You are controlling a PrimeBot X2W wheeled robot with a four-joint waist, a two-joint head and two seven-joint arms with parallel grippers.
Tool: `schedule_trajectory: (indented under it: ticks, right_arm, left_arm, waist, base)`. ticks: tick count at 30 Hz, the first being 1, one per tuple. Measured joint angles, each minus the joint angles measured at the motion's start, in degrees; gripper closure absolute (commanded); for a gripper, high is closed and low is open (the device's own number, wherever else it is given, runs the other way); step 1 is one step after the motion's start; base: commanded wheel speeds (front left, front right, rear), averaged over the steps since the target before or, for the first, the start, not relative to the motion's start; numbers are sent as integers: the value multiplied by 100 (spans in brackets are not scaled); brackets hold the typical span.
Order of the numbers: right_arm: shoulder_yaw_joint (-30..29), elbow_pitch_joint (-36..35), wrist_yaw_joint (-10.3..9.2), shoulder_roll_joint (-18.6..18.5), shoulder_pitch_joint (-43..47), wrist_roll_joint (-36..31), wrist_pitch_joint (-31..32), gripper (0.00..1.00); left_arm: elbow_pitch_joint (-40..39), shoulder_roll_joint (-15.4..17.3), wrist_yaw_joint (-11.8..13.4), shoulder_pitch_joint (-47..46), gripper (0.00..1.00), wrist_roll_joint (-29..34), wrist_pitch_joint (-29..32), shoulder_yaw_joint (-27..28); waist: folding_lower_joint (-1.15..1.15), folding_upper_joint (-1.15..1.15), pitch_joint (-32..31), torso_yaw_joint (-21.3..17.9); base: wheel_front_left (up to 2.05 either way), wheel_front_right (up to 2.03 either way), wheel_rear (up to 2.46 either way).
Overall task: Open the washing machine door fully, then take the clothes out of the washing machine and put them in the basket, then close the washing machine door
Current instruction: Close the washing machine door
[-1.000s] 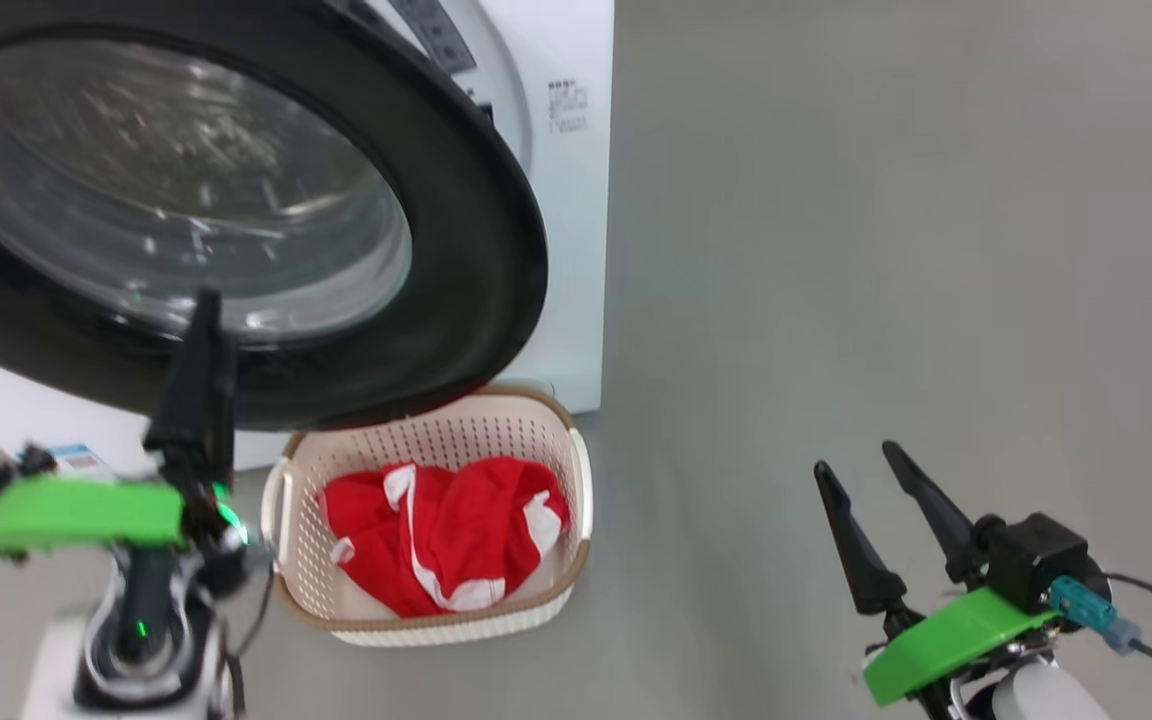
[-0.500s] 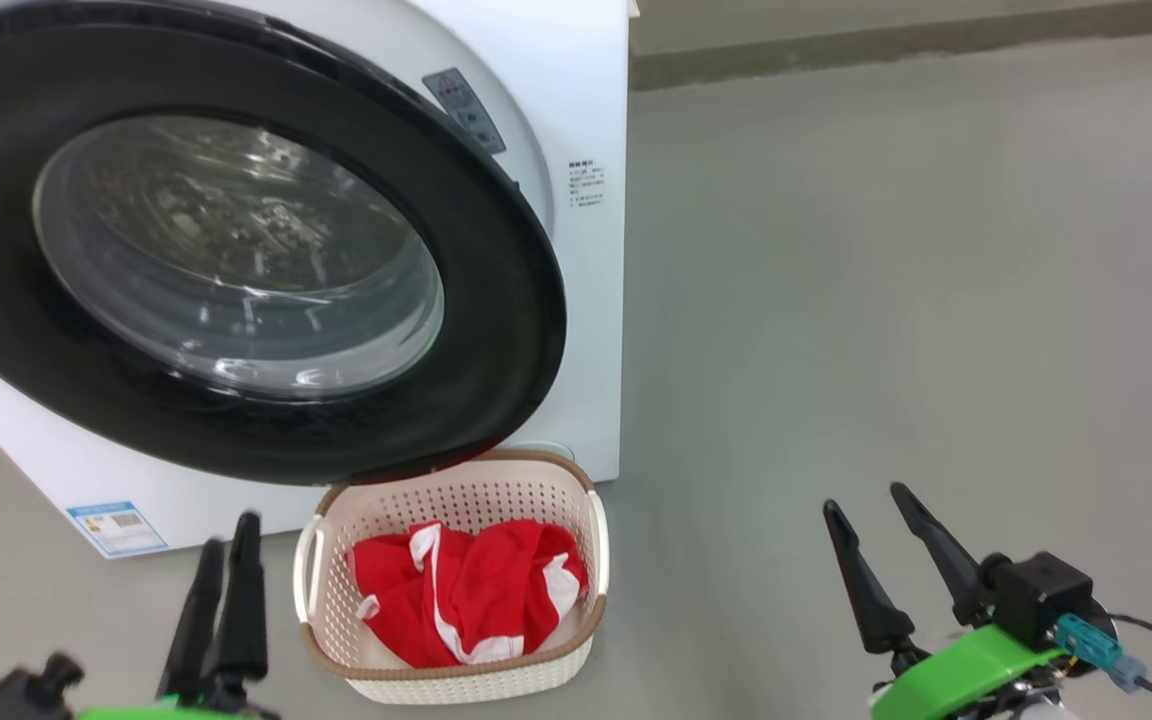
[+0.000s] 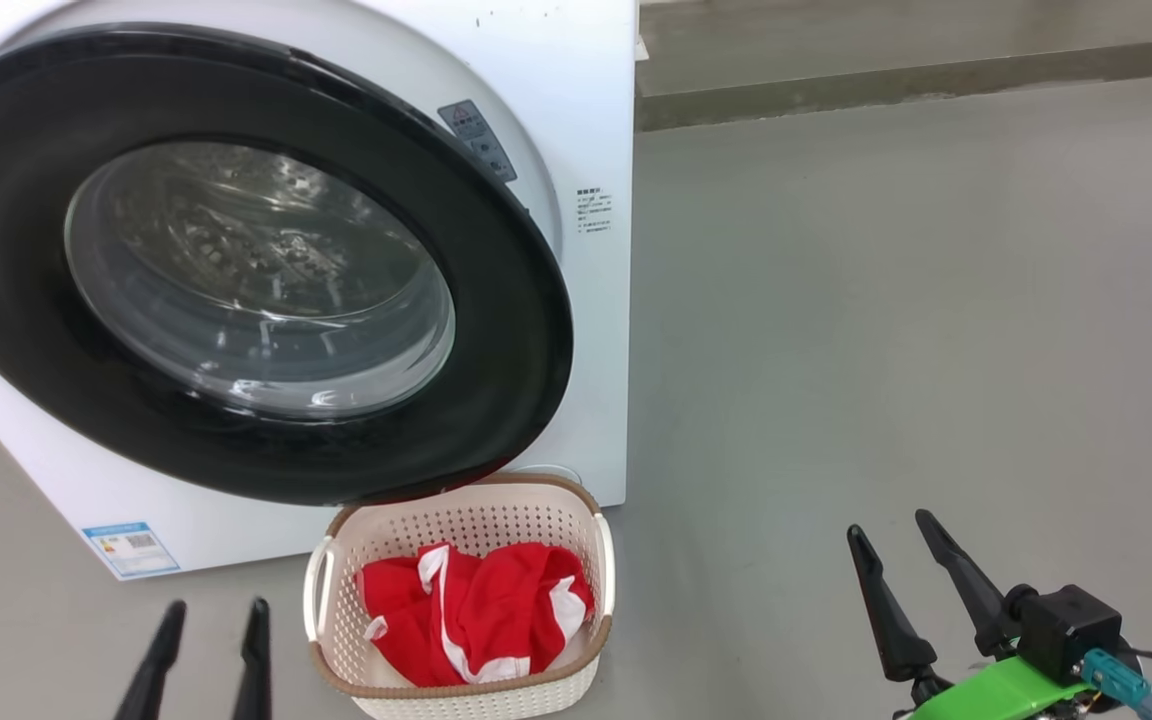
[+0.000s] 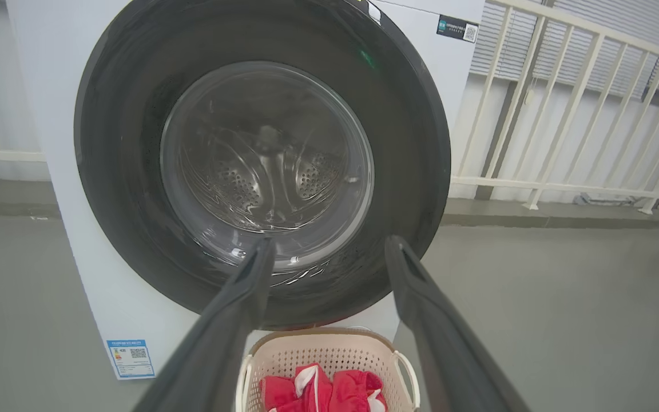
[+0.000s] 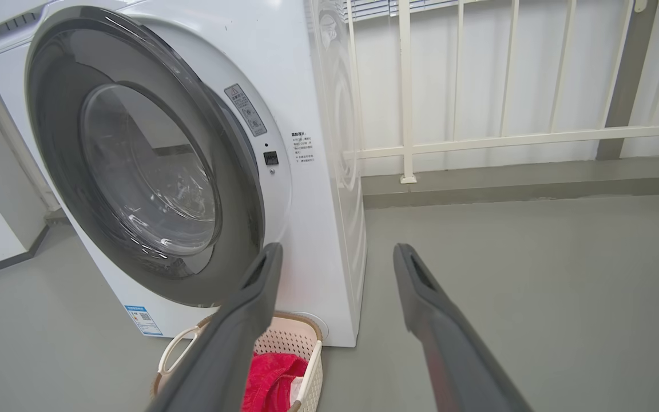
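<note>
Ok, clothes in basket; door closed; L gripper, R gripper spread.

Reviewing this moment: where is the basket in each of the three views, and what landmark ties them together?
Head view: the basket sits bottom centre, below the lower edge of the washing machine door.
Left wrist view: bottom centre, framed by the left gripper, cut by the picture's edge.
Right wrist view: bottom, left of centre, partly behind the right gripper.
Shared landmark: the blue sticker low on the washing machine, left of the basket every time.
</note>
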Motion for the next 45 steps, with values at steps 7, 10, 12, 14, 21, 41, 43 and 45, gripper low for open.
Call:
schedule_trajectory:
  ticks: [7,10,12,14,21,41,43,45]
  right_arm:
    - [15,-94,0,-2,60,0,0,0]
    - [8,-124,0,-3,61,0,0,0]
    - [4,-132,0,-4,63,0,0,0]
    - [4,-134,0,-7,68,0,0,0]
    - [0,-133,0,-15,173,0,0,0]
    - [163,237,0,-19,-108,40,1,100]
    - [213,386,0,-36,-310,76,1,100]
    - [271,545,0,-58,-527,104,0,100]
  left_arm:
    - [154,-193,15,203,0,861,0,81]
    - [224,-272,12,207,0,896,0,171]
    - [264,-314,-10,207,0,918,0,191]
    - [282,-337,-27,206,0,917,0,222]
    - [377,-376,-119,205,0,1033,0,256]
    - [433,-471,-170,192,0,1266,0,205]
    - [432,-475,-170,187,0,1266,0,192]
    - [425,-477,-170,182,0,1266,0,192]
  waist:
    - [0,0,-30,-56]
    - [0,0,-28,-65]
    - [0,0,-29,-61]
    - [0,0,-32,-54]
    - [0,0,-46,-30]
    - [0,0,47,199]
    - [0,0,68,261]
    - [0,0,92,327]
  base:
    - [0,0,0]
    - [0,0,0]
    - [0,0,0]
    - [0,0,0]
    - [0,0,0]
    - [0,0,0]
    - [0,0,0]
    - [0,0,0]
